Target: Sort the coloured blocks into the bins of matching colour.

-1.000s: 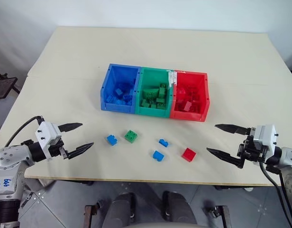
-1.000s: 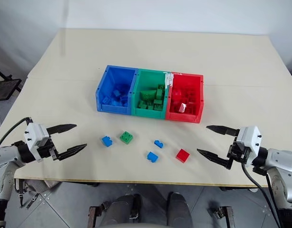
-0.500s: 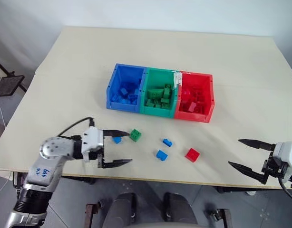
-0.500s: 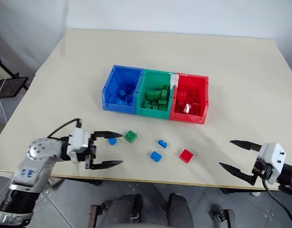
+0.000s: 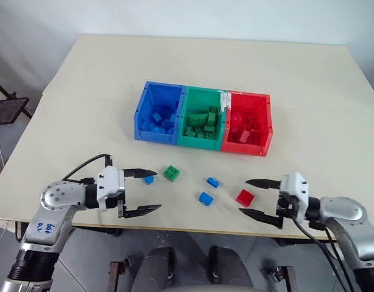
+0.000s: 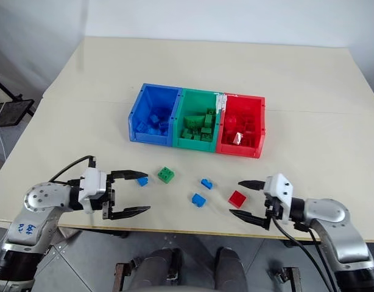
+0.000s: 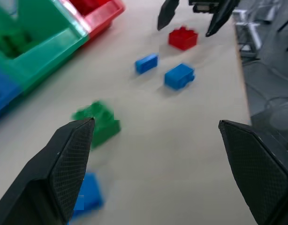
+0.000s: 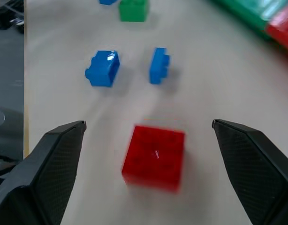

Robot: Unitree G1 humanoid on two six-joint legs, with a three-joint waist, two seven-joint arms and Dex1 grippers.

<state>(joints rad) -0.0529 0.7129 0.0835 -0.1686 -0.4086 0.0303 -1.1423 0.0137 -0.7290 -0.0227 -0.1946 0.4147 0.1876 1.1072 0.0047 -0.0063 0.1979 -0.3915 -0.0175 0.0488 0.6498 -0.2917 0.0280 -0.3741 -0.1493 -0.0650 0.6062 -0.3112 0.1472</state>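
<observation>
Cream-coloured surface (image 5: 83, 97) is carrying the three joined bins (image 5: 203, 119) at its middle, blue, green and red in a row, each already holding bricks of its own colour; five loose blocks are lying between the bins and the near edge. Right claw (image 5: 254, 197) is standing released, holding nothing, fingers spread wide and pointing leftward at the red block (image 5: 245, 197); that block is lying just beside the fingertips and, in the right wrist view, squarely between the two fingers, so a short advance should bring it into the grip. Left claw (image 5: 149, 191) is likewise standing released and empty; its upper finger is reaching near a blue block (image 5: 148, 179), with the green block (image 5: 171, 173) just beyond. Two further blue blocks (image 5: 205, 198) are sitting between the claws; the right arm is judged nearer to the red block, the left arm to the green.
</observation>
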